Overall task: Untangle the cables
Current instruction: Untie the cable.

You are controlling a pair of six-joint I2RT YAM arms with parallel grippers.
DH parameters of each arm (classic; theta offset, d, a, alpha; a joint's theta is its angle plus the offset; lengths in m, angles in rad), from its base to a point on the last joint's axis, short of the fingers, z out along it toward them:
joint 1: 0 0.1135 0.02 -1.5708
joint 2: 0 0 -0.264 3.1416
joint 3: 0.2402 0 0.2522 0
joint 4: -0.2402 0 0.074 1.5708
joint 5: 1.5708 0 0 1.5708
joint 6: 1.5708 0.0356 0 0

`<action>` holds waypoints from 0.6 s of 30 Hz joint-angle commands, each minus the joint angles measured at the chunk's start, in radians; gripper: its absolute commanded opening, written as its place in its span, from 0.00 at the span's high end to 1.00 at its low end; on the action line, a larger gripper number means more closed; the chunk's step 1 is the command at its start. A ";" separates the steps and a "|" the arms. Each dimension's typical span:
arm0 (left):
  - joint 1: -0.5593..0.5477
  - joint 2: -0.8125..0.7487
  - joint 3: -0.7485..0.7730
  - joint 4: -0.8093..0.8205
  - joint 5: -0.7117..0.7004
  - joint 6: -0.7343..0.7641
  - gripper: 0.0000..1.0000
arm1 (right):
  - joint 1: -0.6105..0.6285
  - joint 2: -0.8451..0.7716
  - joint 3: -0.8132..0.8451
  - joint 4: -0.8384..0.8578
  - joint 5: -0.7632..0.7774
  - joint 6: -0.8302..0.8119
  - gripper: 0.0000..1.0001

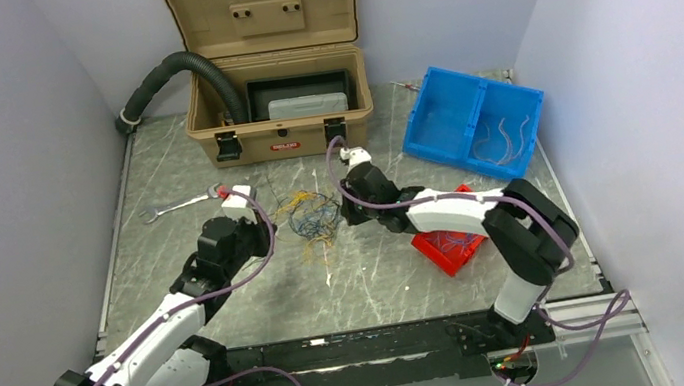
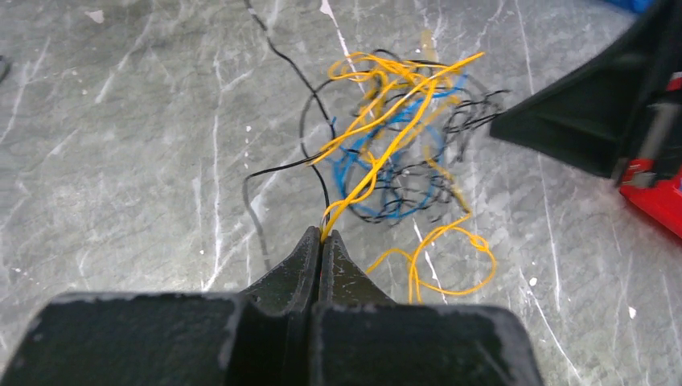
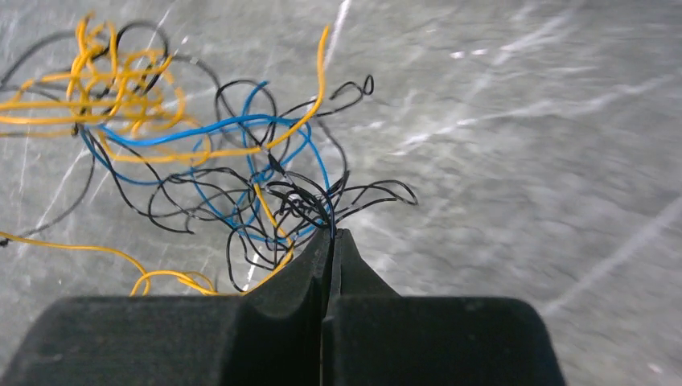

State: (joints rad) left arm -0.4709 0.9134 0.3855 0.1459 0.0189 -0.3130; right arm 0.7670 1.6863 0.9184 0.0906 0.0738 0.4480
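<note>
The cables (image 1: 311, 215) mix blue, yellow-orange and black. The counter (image 1: 380, 278) is grey, marbled with white streaks. The toolbox (image 1: 348, 123) is tan with black latches (image 1: 228, 146) and a red label (image 1: 285, 146). The bin (image 1: 443, 113) is blue, the tray (image 1: 431, 244) red, the ribbed hose (image 1: 169, 69) black. The left gripper (image 2: 323, 235) and right gripper (image 3: 332, 233) are black.
</note>
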 commanded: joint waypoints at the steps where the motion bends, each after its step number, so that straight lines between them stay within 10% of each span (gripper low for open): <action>1: -0.001 -0.028 0.010 -0.013 -0.122 -0.033 1.00 | -0.047 -0.153 -0.041 -0.084 0.204 0.082 1.00; 18: 0.014 -0.003 0.084 -0.334 -0.631 -0.272 1.00 | -0.467 -0.609 -0.151 -0.343 0.228 0.165 1.00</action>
State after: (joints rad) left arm -0.4675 0.9031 0.4171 -0.0811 -0.4141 -0.5022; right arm 0.3424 1.1259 0.7319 -0.1856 0.2302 0.6300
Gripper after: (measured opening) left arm 0.014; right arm 0.011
